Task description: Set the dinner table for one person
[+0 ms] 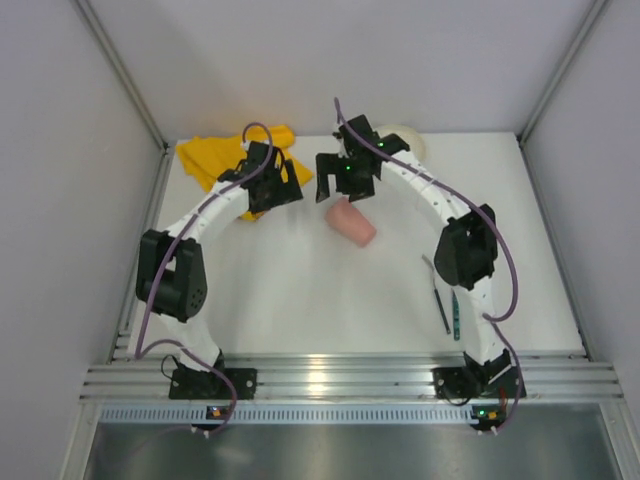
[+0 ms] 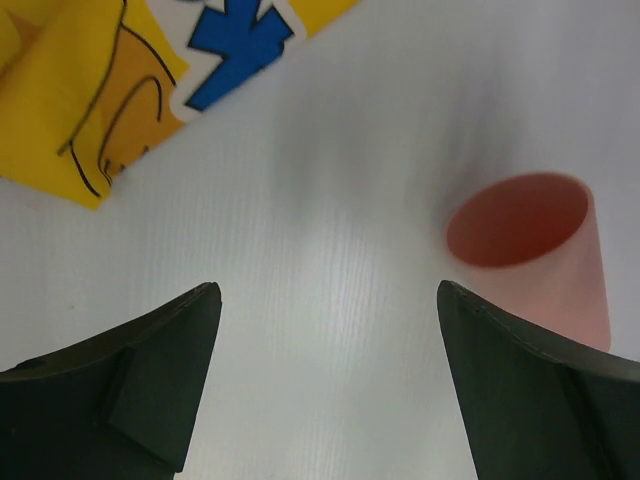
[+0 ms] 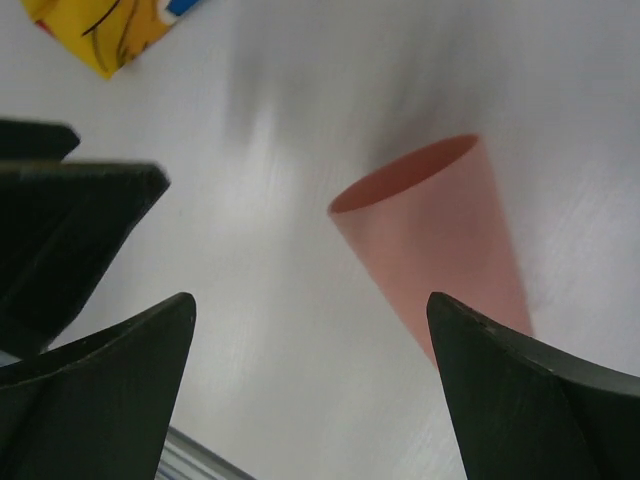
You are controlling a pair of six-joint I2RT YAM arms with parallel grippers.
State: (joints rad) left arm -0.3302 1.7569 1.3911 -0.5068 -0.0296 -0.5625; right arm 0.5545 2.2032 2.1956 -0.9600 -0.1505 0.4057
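Left gripper (image 2: 325,300) and right gripper (image 3: 310,300): spread, empty.
White flat tabletop (image 1: 300,300) beneath both; pink tapered cup (image 1: 350,222) lies tipped by right gripper.

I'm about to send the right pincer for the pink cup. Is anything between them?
Nothing visible. The pink cup lies on its side on bare tabletop, just ahead of the open right pincer. The yellow cloth sits off to the side.
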